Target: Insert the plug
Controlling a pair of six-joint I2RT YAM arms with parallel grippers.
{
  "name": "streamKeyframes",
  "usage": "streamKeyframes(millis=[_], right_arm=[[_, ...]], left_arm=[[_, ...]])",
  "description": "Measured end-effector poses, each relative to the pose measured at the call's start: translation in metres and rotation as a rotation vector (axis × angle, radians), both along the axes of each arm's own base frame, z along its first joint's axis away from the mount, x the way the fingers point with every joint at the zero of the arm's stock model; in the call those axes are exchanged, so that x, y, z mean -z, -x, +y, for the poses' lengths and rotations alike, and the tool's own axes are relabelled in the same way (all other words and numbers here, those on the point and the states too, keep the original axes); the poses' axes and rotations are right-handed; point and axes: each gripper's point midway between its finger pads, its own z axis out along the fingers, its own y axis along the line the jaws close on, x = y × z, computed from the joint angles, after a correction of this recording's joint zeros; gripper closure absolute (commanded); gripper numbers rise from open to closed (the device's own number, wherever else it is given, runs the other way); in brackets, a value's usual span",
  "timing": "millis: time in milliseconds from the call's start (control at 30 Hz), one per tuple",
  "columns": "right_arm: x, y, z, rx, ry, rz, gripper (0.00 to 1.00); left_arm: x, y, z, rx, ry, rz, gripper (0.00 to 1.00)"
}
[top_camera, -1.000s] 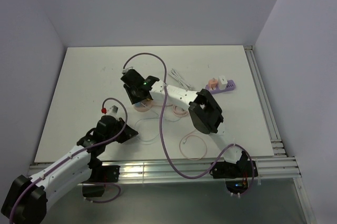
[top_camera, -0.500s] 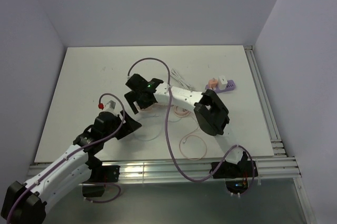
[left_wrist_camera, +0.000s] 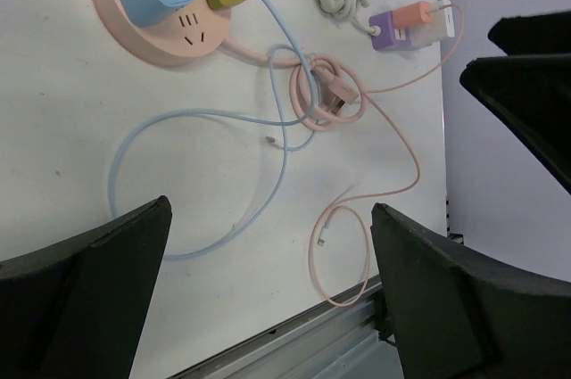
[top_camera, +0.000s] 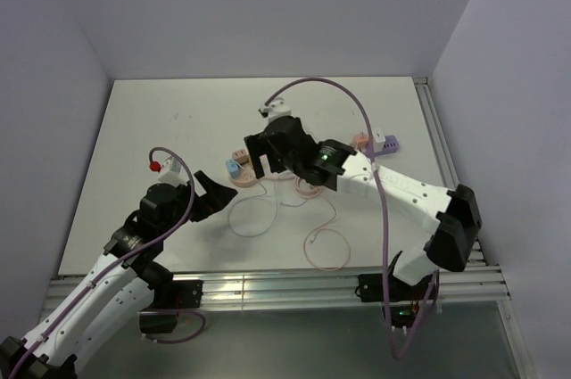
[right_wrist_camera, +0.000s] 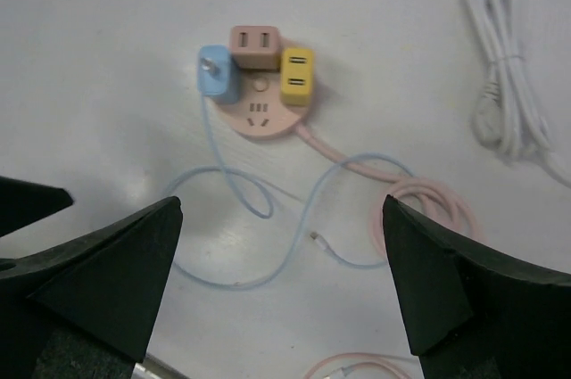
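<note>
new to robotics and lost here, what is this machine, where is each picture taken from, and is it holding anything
These are two robot arms bolted at the near edge of a white table. The top picture looks down from above and behind them: the left arm is on the left, the right arm on the right. The other two pictures come from a camera on each wrist, so the dark shapes at the bottom corners are that arm's own fingers.

On the table lie a round pink socket hub with a blue plug, a yellow adapter and a pinkish adapter in it, a looping blue cable, a coiled pink cord, a white cable bundle and a small purple strip.

The left gripper and right gripper both stand open and hold nothing.
</note>
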Motion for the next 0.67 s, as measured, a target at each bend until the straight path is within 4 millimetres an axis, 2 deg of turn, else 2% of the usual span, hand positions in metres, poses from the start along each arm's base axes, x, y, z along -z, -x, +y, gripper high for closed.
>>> streamKeyframes(millis=[100, 267, 500, 667], right_arm=[[0.01, 0.003, -0.025, 0.07, -0.004, -0.032, 0.0], [0.048, 0.02, -0.068, 0.152, -0.01, -0.043, 0.0], [0.085, 0.047, -0.094, 0.203, -0.081, 0.013, 0.0], [0.101, 0.078, -0.109, 0.163, -0.236, 0.027, 0.0]], left_arm=[[0.0, 0.0, 0.0, 0.001, -0.003, -0.003, 0.0], [-0.004, 0.0, -0.004, 0.024, 0.008, -0.015, 0.0], [-0.025, 0.0, -0.026, 0.118, 0.11, -0.084, 0.01], [-0.015, 0.01, -0.044, 0.223, 0.207, -0.076, 0.01]])
